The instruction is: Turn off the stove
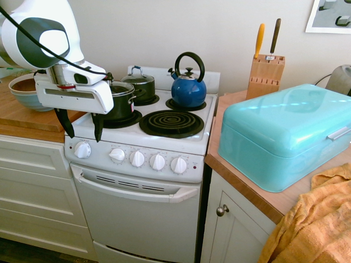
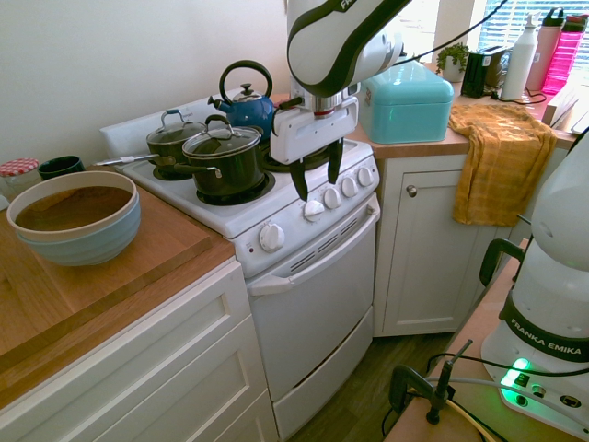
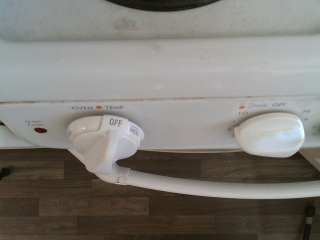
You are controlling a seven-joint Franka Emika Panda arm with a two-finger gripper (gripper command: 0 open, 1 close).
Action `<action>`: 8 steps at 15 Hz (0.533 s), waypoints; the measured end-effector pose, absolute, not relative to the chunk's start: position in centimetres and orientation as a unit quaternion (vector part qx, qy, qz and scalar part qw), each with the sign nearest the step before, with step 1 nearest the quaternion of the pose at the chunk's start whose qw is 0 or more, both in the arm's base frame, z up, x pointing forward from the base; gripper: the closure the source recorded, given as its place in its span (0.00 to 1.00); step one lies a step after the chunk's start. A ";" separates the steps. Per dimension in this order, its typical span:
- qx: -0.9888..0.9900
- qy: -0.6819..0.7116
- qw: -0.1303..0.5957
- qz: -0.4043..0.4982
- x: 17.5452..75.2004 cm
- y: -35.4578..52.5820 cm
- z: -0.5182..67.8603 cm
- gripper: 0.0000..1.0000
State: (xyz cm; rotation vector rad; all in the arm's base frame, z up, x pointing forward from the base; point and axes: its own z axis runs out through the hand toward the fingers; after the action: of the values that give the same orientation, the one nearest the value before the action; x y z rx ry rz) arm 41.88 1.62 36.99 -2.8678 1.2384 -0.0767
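The stove [image 1: 137, 219] is a narrow white range with coil burners and five white front knobs. My gripper [image 1: 84, 136] hangs open just above the left end of the knob row, fingers pointing down and touching nothing. The leftmost knob [image 1: 82, 149] sits right under it, and the second knob [image 1: 117, 155] is just to its right. In the wrist view the oven temperature knob [image 3: 105, 137] reads OFF at its top. The front-burner knob [image 3: 270, 134] lies sideways with its narrow end toward the LO marks. From the other side the gripper [image 2: 319, 187] hovers over the knobs [image 2: 314, 210].
A lidded black pot [image 1: 118, 101] stands on the front left burner just behind the gripper, with a second pot [image 1: 140, 85] and a blue kettle [image 1: 188, 87] behind. A turquoise bread box [image 1: 279, 134], knife block [image 1: 265, 74] and yellow towel [image 2: 497, 157] are right; a bowl [image 2: 75, 216] is left.
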 end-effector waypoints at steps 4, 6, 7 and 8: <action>-0.917 0.398 0.007 -0.023 41.9 1.6 36.9 0.00; -0.916 0.400 0.006 -0.024 42.0 1.2 37.0 0.00; -0.917 0.399 0.006 -0.023 42.3 0.8 37.0 0.00; -0.917 0.397 0.007 -0.020 42.6 0.4 36.8 0.00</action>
State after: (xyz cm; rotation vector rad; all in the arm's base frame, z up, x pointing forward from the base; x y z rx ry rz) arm 42.57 0.36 36.79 -2.8704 1.2428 -0.0639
